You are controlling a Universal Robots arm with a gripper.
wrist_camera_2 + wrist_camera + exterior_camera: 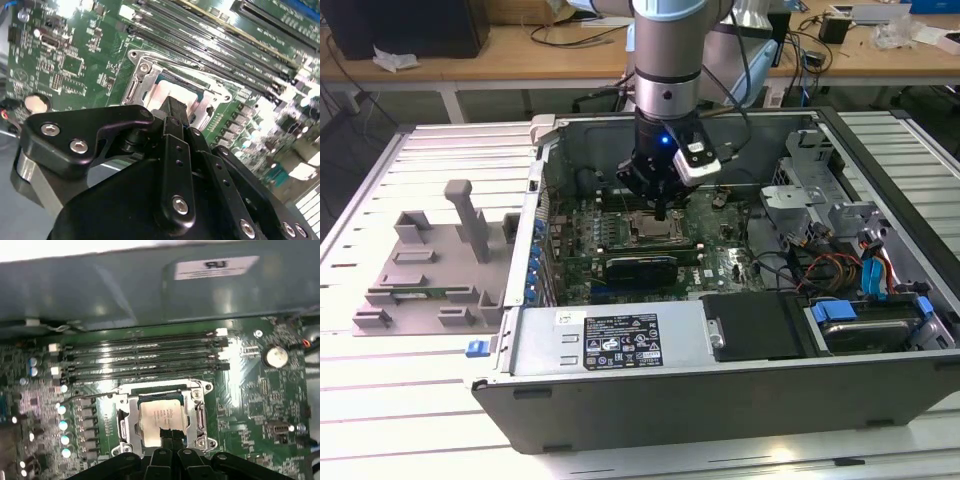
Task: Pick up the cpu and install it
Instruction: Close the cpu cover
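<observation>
Directly under the gripper (167, 434), the cpu (159, 412) lies flat inside the metal frame (198, 416) of the socket, silver top up. In both wrist views the two fingers stand narrow, drawn together with nothing visible between them, so the gripper carries nothing. Their tips sit over the cpu's near edge, right at its surface; I cannot tell whether they touch it or hang just above. In the second wrist view the gripper (173, 107) hides much of the cpu (167, 91), and the frame (142, 67) wraps closely around what shows. Beyond the fingertips run the long dark slots (145, 357), and the board (250, 405) spreads out on every side. The exterior view shows the gripper (660, 212) lowered deep into the open case (620, 345).

The pick-and-place part looks done, judging by how the cpu rests in its seat. Whether it is fully level in the socket is hard to judge, since the fingers cover one edge.

The main danger is pressure: if the cpu sits even slightly askew, a push from the closed tips could bend the contacts beneath it. The tips bear near an edge and not the middle, so force there could tip the chip. The smooth top could also let the tips skid sideways into the frame.
</observation>
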